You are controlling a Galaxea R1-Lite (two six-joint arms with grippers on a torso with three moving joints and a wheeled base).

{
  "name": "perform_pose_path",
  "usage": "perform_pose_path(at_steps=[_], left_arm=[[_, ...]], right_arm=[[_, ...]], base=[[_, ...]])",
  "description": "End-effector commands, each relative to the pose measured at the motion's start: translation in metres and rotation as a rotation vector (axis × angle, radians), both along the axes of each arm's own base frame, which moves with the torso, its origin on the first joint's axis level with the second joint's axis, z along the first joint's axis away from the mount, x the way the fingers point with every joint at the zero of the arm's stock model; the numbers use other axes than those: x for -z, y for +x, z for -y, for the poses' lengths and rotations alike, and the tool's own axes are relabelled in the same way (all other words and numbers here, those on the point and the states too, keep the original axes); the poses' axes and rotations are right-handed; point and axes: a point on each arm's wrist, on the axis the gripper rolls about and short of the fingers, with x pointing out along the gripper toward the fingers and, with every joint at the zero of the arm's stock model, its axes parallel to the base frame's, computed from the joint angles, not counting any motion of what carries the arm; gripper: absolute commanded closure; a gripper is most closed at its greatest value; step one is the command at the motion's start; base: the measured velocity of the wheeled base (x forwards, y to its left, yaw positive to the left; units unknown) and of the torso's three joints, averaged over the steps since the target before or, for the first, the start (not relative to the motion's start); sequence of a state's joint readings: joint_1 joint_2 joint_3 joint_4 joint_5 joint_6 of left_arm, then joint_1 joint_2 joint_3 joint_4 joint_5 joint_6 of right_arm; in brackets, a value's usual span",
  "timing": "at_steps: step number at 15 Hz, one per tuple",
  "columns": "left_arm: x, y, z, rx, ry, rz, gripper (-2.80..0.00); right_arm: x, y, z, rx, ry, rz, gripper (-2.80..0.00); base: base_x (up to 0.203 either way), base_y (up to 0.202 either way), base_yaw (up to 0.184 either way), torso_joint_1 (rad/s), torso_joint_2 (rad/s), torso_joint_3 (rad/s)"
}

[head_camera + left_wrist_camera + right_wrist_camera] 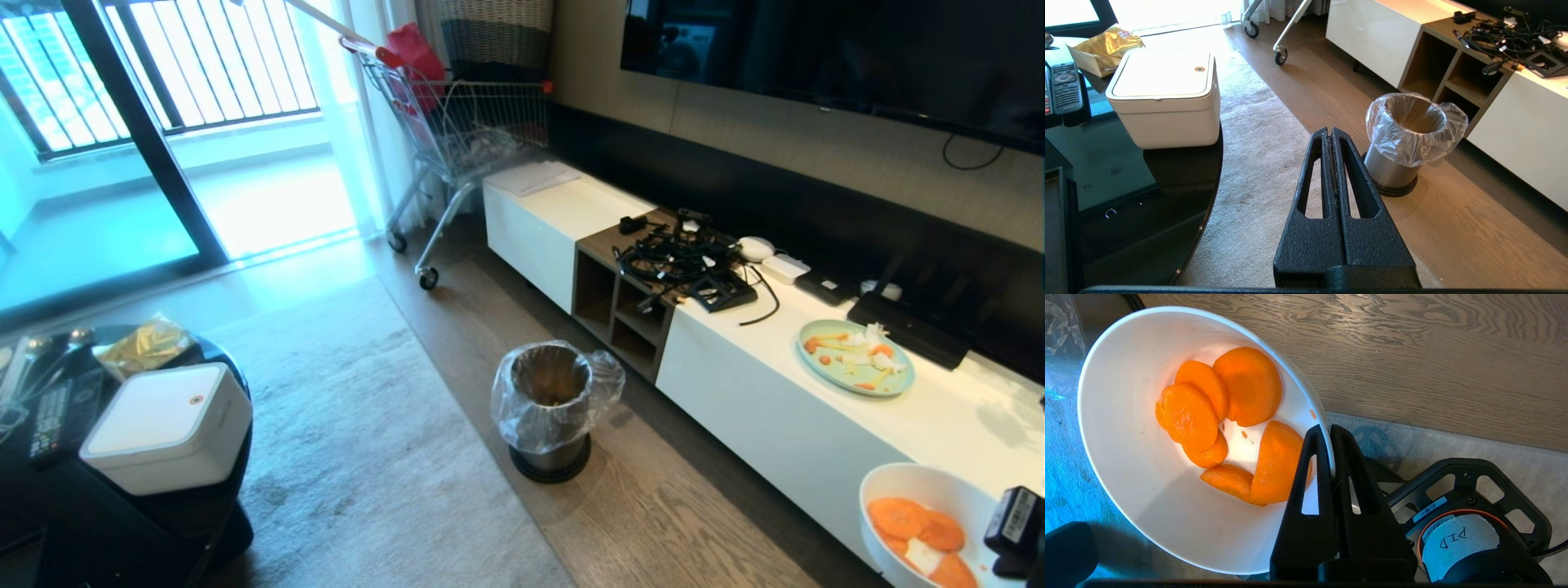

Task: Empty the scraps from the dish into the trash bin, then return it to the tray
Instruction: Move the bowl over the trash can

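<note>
Right end effector (1327, 430) pinching the dish (1126, 490) by its rim, lower right of head view, held tilted above floor and rug. Scraps (1224, 416) still inside, whitish piece hard to make out. Trash bin (549, 408) at frame centre, well apart. Left end effector (1331, 132) pressed together, holding nothing.

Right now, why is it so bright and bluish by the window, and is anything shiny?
Head view: daylight through the balcony door washes out the floor there with a blue-green tint. Left wrist view: the same window glare at the top; the trash bin liner glints. Right wrist view: the dish throws a shadow on the rug, tinted blue.
</note>
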State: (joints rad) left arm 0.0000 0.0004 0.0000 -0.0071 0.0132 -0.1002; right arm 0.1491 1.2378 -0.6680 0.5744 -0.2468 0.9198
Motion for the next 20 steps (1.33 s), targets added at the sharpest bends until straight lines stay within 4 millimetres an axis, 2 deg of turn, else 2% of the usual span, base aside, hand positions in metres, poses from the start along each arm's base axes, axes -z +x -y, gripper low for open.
perform_pose_path(at_steps=[1,8,20], left_arm=[[0.0,0.0,0.0,-0.001,-0.001,0.001,0.0],[-0.0001,0.0,0.0,-0.001,0.001,0.0,0.0],[0.0,0.0,0.0,-0.001,0.001,0.001,0.0]], right_arm=[[-0.0011,0.0027,-0.0006,0.003,0.0,-0.002,0.0],[-0.001,0.0003,-0.0057,-0.037,-0.001,-0.003,0.0],[-0.0004,0.0016,-0.0061,-0.039,-0.004,-0.005,0.0]], base=[[0.0,0.0,0.0,0.0,0.0,0.0],[0.014,0.0,0.0,-0.002,0.0,0.0],[0.183,0.0,0.001,0.002,0.0,0.003]])
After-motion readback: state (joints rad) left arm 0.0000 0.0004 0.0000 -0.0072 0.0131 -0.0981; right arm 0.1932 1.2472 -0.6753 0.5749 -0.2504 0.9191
